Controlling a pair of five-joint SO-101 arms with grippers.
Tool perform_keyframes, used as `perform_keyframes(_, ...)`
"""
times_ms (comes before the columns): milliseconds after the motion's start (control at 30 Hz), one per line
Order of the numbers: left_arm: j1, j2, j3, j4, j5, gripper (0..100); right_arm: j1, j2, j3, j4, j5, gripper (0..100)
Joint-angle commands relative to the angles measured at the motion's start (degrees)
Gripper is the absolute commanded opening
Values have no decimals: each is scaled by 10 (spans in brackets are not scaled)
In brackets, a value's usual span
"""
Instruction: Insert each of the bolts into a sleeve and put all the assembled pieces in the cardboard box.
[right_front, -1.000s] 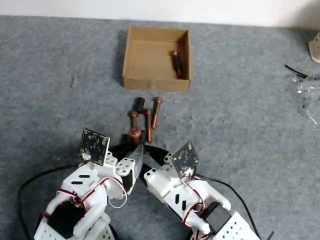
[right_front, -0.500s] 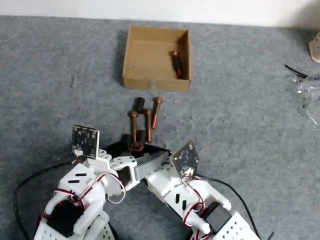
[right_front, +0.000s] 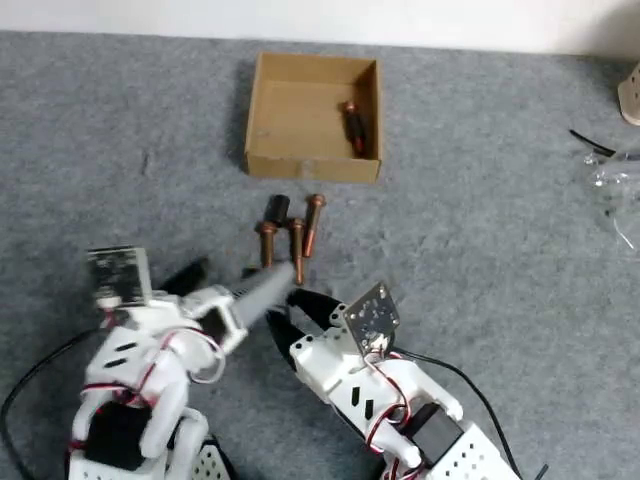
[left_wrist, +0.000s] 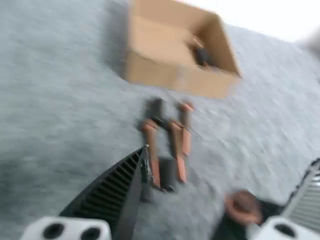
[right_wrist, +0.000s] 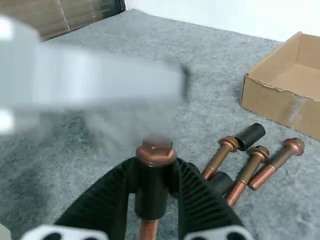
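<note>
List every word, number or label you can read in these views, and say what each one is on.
No text can be read in any view.
cardboard box: plain walls, no print visible.
circuit boards on the arms' wrists: any markings are too small to read.
bolts and loose sleeve: no legible marks.

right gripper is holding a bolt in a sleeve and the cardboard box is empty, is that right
Not quite. The cardboard box is not empty: the high view shows one assembled piece lying inside, near its right wall. The rest holds: the right gripper is shut on a bolt in a sleeve, as the right wrist view shows.
</note>
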Motion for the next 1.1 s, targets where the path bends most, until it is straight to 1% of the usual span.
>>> perform_keyframes(0, -52, 3, -32, -10, 4, 415, 9, -13, -6, -22, 2, 4)
perform_keyframes(100, -58, 3, -31, -11, 4, 314, 9, -13, -6, -22, 2, 4)
perform_keyframes(300, -62, 3, -26, -12, -3, 19, 9, -13, -5, -22, 2, 4)
perform_keyframes(333, -62, 3, -20, -22, -11, 0, 9, -13, -5, -22, 2, 4)
perform_keyframes(367, -62, 3, -9, -33, -24, 15, 9, -13, -5, -22, 2, 4)
perform_keyframes(433, -62, 3, 17, -62, -39, 3, 9, -12, -4, -22, 1, 4)
perform_keyframes(567, -62, 3, 69, -130, -38, 6, 15, -12, -4, -22, 1, 4)
perform_keyframes(700, -62, 3, 93, -147, -43, 6, 48, -12, -4, -38, 1, 4)
perform_keyframes(767, -63, 4, 101, -147, -77, 6, 51, -12, 15, -58, 1, 4)
perform_keyframes(900, -82, 3, 128, -160, -191, 6, 51, -12, 67, -132, 3, 4)
perform_keyframes(1067, -112, 4, 175, -238, -244, 6, 64, -11, 87, -137, 4, 4)
